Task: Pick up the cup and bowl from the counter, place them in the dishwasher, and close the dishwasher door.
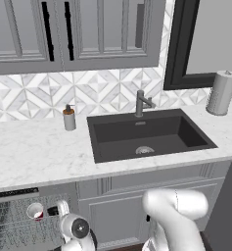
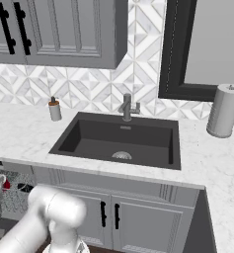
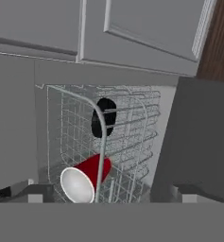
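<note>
The small red cup with a whitish inside (image 3: 83, 177) lies on its side in the grey wire rack (image 3: 132, 137) of the open dishwasher, its mouth toward the camera. The small glossy black bowl (image 3: 104, 117) sits roughly level beside the cup in the same rack. The two-finger gripper (image 3: 111, 194) hovers just before the cup, jaws spread wide and holding nothing.

In the hand view the bowl (image 3: 104, 117) stands behind rack wires, its lower edge screened. A rack wire crosses the cup (image 3: 84, 178). In the left base view the frame's edge cuts off the dishwasher (image 1: 14, 223) at the left and bottom. The soap dispenser (image 1: 69, 117) label is too small to read.
</note>
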